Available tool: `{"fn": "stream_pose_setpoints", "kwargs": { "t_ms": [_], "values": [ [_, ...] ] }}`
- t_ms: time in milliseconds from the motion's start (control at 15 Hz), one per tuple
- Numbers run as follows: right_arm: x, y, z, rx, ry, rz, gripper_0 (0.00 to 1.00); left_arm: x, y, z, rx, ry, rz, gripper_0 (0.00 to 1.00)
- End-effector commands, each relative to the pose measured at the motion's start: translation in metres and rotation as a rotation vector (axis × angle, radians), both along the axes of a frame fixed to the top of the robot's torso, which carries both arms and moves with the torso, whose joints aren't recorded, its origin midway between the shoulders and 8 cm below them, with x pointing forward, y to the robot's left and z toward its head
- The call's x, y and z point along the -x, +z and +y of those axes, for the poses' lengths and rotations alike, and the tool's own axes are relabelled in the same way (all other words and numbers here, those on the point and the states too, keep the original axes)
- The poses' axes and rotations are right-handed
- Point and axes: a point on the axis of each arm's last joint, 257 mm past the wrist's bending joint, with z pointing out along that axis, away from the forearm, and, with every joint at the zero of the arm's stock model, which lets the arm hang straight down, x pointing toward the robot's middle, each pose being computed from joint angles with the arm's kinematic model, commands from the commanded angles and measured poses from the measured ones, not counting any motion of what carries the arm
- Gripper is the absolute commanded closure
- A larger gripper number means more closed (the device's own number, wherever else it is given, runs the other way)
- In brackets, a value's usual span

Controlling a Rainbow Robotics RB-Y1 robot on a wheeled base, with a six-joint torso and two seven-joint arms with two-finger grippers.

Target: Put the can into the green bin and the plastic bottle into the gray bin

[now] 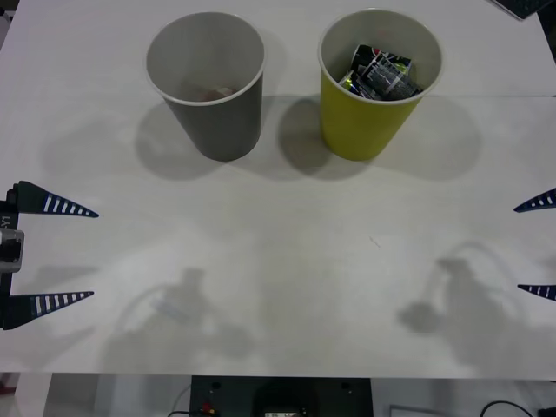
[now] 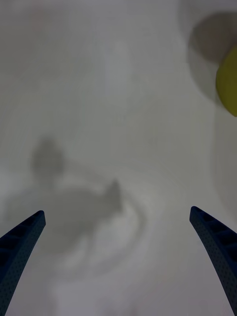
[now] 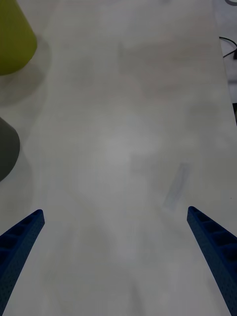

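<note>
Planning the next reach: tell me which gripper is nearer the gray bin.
Left. The left gripper sits open at the table's left edge, on the gray bin's side. The right gripper, open at the right edge, is beyond the green bin.

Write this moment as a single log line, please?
black drink can: inside yellow-green cup-shaped bin | dark gray cup-shaped bin: contents unclear | left gripper: open, table's left edge | right gripper: open, right edge

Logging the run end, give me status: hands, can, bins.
Left hand open, right hand open, both at table edges. Can inside green bin. Gray bin upright beside it.
</note>
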Motion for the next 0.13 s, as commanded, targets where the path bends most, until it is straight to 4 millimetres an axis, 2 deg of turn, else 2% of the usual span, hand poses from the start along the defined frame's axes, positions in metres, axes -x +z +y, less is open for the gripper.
{"fn": "stream_pose_setpoints", "kwargs": {
  "t_ms": [67, 133],
  "values": [
    [-0.0003, 0.0002, -0.0005, 0.001, -0.001, -0.001, 0.00, 0.0000, 0.0000, 0.0000, 0.000, 0.000, 0.000, 0.00],
    [-0.0003, 0.0002, -0.0005, 0.001, -0.001, -0.001, 0.00, 0.0000, 0.0000, 0.0000, 0.000, 0.000, 0.000, 0.00]
  ]
}}
